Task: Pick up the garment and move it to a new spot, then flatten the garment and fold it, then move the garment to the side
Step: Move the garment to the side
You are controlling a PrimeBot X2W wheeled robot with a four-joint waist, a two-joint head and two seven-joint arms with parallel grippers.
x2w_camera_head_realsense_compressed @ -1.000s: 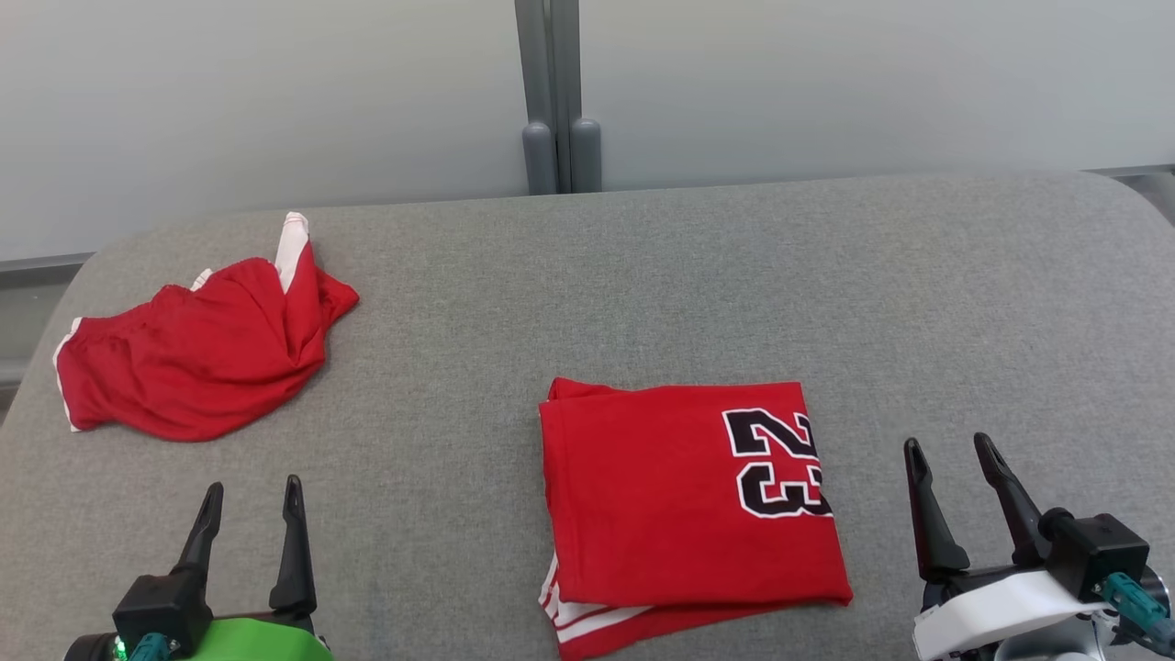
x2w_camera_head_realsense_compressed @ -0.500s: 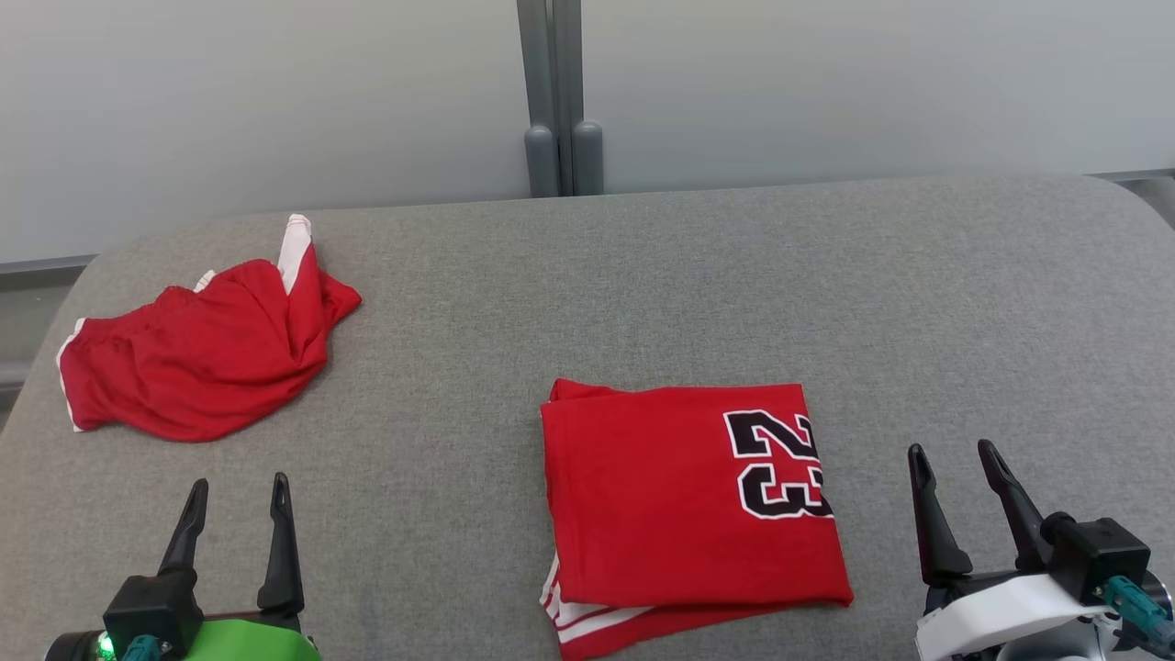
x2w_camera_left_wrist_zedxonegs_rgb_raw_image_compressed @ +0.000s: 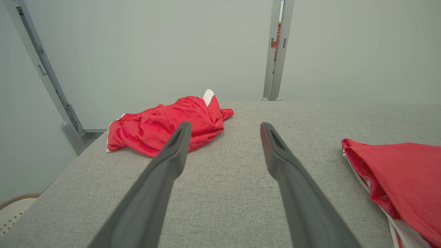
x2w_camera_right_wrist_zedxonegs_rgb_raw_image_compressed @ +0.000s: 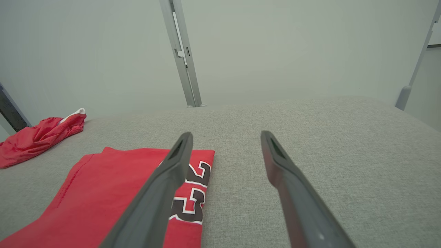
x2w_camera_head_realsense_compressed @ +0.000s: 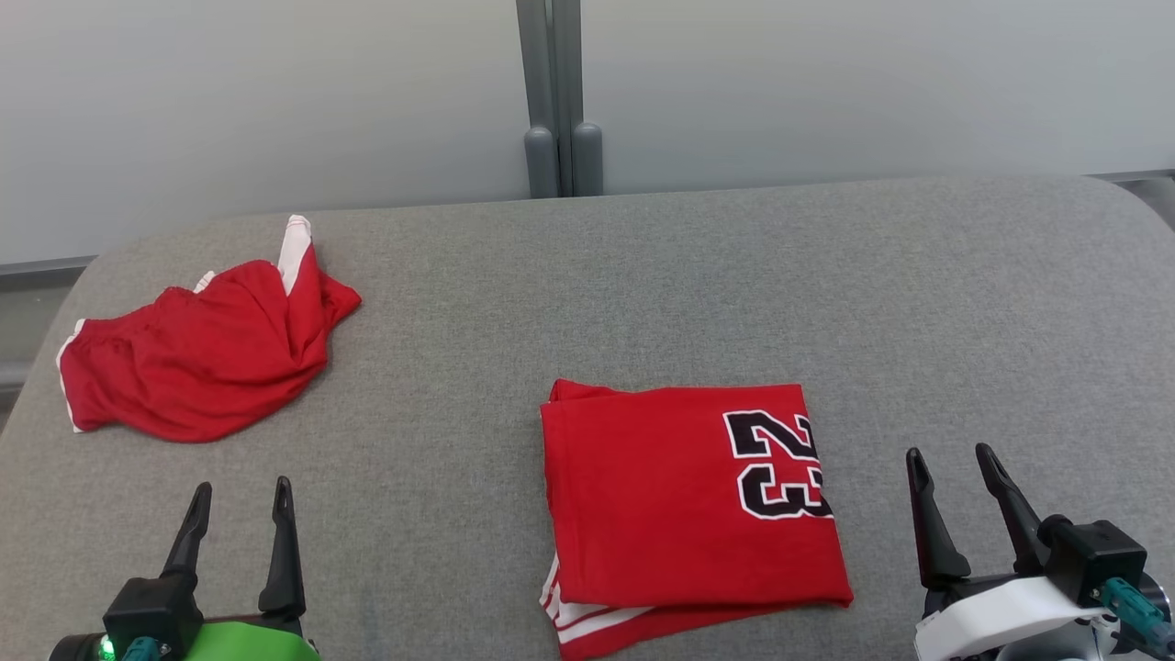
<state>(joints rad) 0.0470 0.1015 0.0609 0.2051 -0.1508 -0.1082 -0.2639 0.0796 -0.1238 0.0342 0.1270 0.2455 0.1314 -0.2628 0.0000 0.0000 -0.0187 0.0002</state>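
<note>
A red garment [x2w_camera_head_realsense_compressed: 679,505] with a black "23" lies folded into a flat rectangle on the grey fabric table [x2w_camera_head_realsense_compressed: 643,275], near the front and right of centre. A second red garment [x2w_camera_head_realsense_compressed: 197,358] with white trim lies crumpled at the far left. My left gripper [x2w_camera_head_realsense_compressed: 242,484] stands open and empty at the front left, short of the crumpled garment [x2w_camera_left_wrist_zedxonegs_rgb_raw_image_compressed: 165,127]. My right gripper [x2w_camera_head_realsense_compressed: 948,450] stands open and empty just right of the folded garment [x2w_camera_right_wrist_zedxonegs_rgb_raw_image_compressed: 113,186]. Neither gripper touches cloth.
Pale wall panels with a grey post [x2w_camera_head_realsense_compressed: 555,92] rise behind the table's far edge. The table's corners are rounded. A woven basket rim [x2w_camera_left_wrist_zedxonegs_rgb_raw_image_compressed: 13,206] sits low beyond the table's left edge. Bare grey surface spreads across the back and right.
My left gripper has barely moved. The right gripper has sunk a little. Both garments lie as before.
</note>
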